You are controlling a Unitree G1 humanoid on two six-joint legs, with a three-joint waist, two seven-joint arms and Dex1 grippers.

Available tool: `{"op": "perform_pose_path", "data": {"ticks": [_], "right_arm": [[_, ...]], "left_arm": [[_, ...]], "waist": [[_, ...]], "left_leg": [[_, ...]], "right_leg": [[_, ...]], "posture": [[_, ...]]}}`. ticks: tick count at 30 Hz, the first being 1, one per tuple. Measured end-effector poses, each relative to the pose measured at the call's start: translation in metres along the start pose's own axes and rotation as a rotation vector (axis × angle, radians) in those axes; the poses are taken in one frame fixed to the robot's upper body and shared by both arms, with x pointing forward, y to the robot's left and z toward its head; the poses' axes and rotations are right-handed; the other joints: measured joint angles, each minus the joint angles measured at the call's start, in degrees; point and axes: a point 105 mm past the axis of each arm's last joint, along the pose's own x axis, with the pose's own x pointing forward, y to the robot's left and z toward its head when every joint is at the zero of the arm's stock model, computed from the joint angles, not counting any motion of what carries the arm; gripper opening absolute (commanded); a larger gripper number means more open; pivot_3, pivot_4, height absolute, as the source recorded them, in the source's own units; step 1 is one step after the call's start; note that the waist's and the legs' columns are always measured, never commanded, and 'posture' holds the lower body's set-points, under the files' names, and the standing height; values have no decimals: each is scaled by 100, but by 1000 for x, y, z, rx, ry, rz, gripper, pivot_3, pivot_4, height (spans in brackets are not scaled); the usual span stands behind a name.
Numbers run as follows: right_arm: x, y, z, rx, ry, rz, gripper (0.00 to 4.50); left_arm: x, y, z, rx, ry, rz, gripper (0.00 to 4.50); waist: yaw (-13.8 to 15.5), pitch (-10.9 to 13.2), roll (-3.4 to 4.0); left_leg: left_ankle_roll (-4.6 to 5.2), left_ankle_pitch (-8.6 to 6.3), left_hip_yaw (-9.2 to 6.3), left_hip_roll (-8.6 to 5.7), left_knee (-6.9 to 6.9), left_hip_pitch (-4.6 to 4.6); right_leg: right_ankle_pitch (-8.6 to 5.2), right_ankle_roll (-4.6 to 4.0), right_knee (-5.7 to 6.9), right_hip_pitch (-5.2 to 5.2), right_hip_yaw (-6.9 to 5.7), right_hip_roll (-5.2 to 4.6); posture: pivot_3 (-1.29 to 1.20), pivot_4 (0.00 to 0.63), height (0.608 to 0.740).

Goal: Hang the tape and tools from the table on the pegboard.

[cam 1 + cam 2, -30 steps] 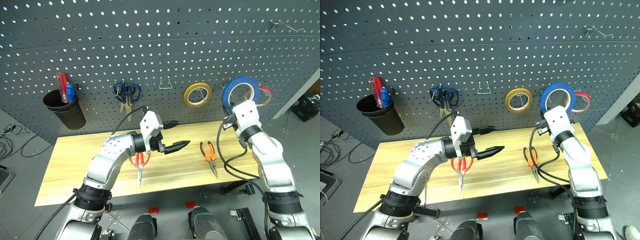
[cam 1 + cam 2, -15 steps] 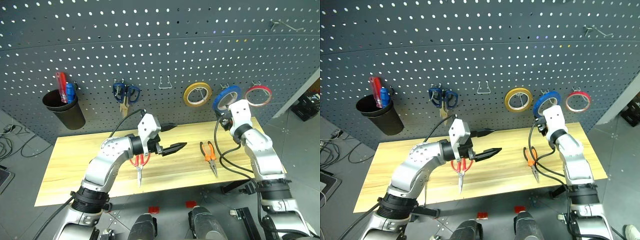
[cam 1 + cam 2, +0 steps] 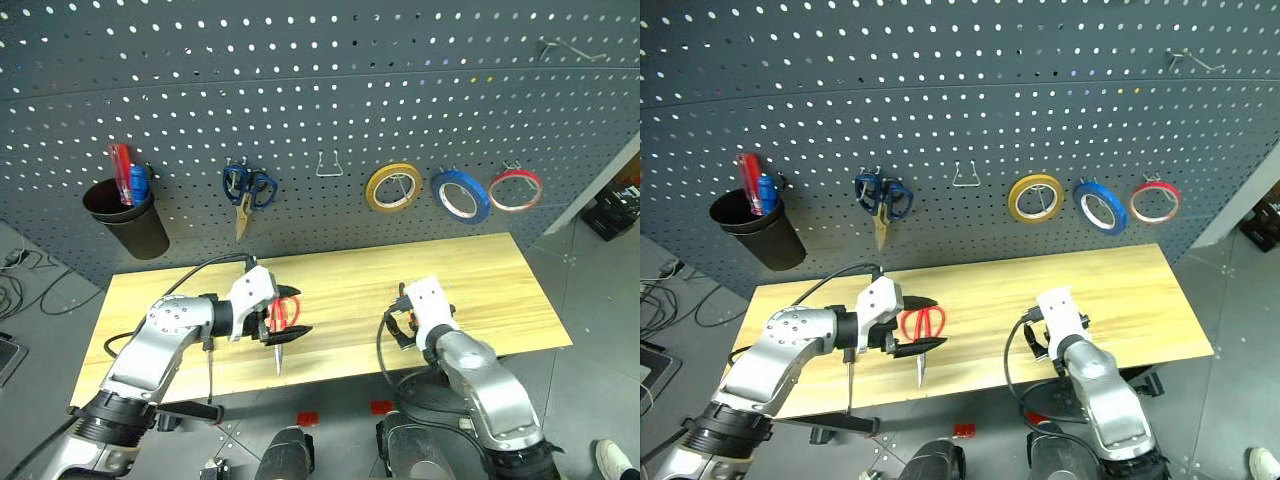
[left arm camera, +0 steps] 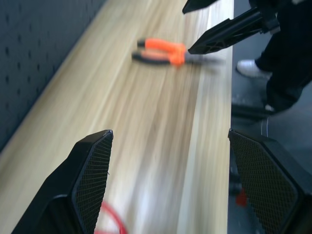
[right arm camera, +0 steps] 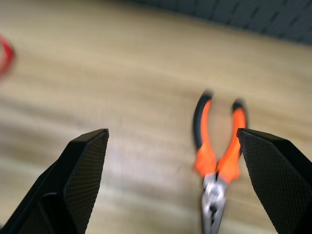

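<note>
The blue tape (image 3: 461, 195) hangs on a hook of the pegboard (image 3: 320, 110), between the yellow roll (image 3: 393, 187) and the red-rimmed roll (image 3: 517, 189). Below the pegboard on the table (image 3: 500, 290), the pliers (image 5: 218, 156) lie flat ahead of my right gripper (image 5: 180, 180), whose fingers stand spread wide with nothing between them. The red scissors (image 3: 923, 328) lie further left along the table, just beside my left gripper (image 3: 920, 325), likewise released and empty. Up on the pegboard, the blue-handled scissors (image 3: 246, 189) hang left of the yellow roll.
</note>
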Motion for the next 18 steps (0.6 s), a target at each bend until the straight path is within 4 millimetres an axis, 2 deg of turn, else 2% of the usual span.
{"op": "perform_pose_path", "data": {"ticks": [3, 7, 12, 18], "right_arm": [[13, 0, -2, 18, 48, -1, 4483], [33, -20, -13, 55, 125, -70, 4483], [51, -45, -16, 99, 154, -154, 4483], [66, -43, -29, 206, 237, -112, 4483]], "left_arm": [[0, 2, 0, 9, 2, 5, 3984], [0, 4, 5, 32, -10, 2, 3984], [0, 4, 4, 35, -6, 2, 3984], [1, 4, 4, 34, -6, 9, 3984]], "waist": [[1, 5, -4], [-22, 8, -2], [-40, 9, -2], [-45, 9, -2]], "left_leg": [[0, 0, -1, 1, -1, -1], [0, 0, 1, 1, -8, -1], [0, 0, 4, 2, -22, 1], [-6, 5, 12, 4, -46, -2]], "right_leg": [[0, 0, 1, 0, -2, 0], [0, 0, 1, -4, 0, 2], [0, 0, 4, -10, 1, 8], [0, -1, 8, -32, 11, 10]], "posture": [[-87, 189, 740], [-87, 189, 740], [-72, 180, 740], [-63, 178, 740]]}}
